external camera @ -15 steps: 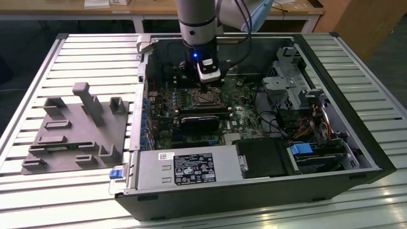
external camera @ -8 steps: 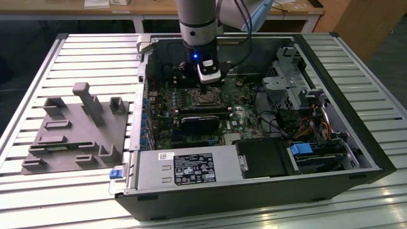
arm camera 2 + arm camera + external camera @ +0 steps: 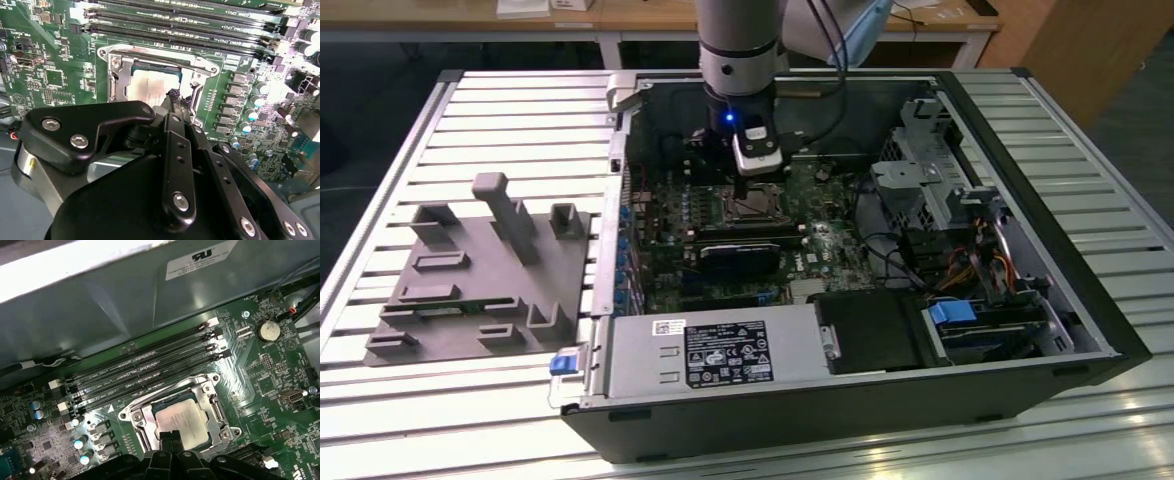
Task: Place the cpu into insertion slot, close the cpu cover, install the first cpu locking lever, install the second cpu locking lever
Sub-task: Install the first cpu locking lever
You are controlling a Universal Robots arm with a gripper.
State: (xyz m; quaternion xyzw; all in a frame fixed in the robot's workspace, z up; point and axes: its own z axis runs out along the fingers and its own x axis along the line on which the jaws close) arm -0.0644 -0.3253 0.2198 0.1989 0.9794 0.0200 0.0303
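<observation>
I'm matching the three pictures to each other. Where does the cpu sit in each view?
Exterior view: cpu mid-motherboard, under the gripper.
Second wrist view: cpu inside the silvery cpu cover.
First wrist view: cpu inside that cover too.
Shared landmark: the gripper, at the cpu's edge.

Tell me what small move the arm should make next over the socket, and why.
Probably a short straight lift: the dull silver-grey square cpu already lies flat within the silvery-rimmed black insertion slot, and the black end effector sits at the chip's edge, so sideways motion might nudge it.
</observation>
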